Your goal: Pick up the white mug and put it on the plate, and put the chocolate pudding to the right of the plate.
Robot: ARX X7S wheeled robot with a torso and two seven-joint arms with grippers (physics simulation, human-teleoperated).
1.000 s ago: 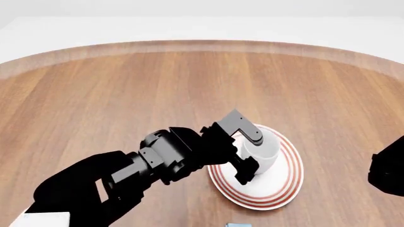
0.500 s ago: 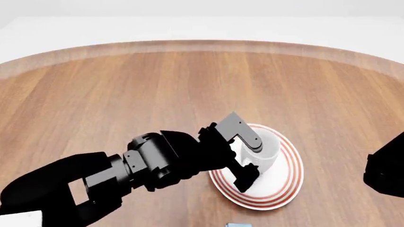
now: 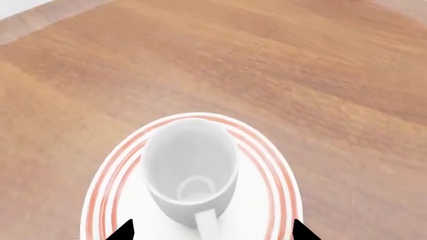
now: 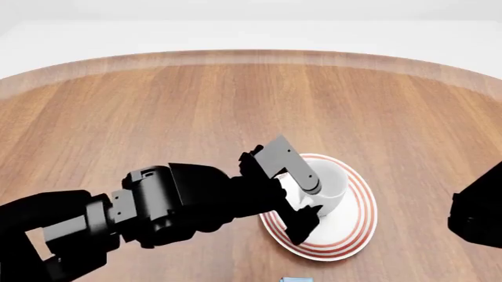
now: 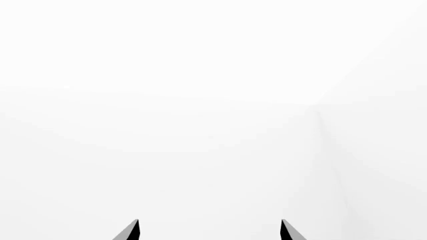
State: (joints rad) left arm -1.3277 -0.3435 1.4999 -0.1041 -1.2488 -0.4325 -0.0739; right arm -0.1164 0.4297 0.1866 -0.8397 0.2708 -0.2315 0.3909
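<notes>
Two dark fingertips [image 3: 123, 231] of our left gripper [image 4: 302, 202] frame the white mug [image 3: 190, 172] in the left wrist view, spread wide and standing clear of the mug's wall on either side. From the head view we see the same thing: one finger reaches over the near-left part of the mug's rim, the other hangs lower beside the mug's base above the plate [image 4: 357, 226], and we cannot make out any contact with the ceramic. We hold nothing in that hand.

Our white mug stands upright on the plate, plain and glossy, its empty inside open to the camera and its loop handle pointing back toward the left gripper. It sits toward the plate's far part rather than dead centre. The plate is round and white with concentric red rings at its rim, and it lies flat on the round wooden table [image 4: 157, 111].

At the bottom edge of the head view we catch a sliver of light blue, the chocolate pudding [image 4: 295, 279], lying just nearer to us than the plate; too little shows to read its face.

Our right gripper [image 5: 209, 231] shows only two fingertips against blank white, set wide apart with nothing between them. Our right arm [image 4: 477, 216] is a dark shape at the head view's right edge, well apart from the plate.
</notes>
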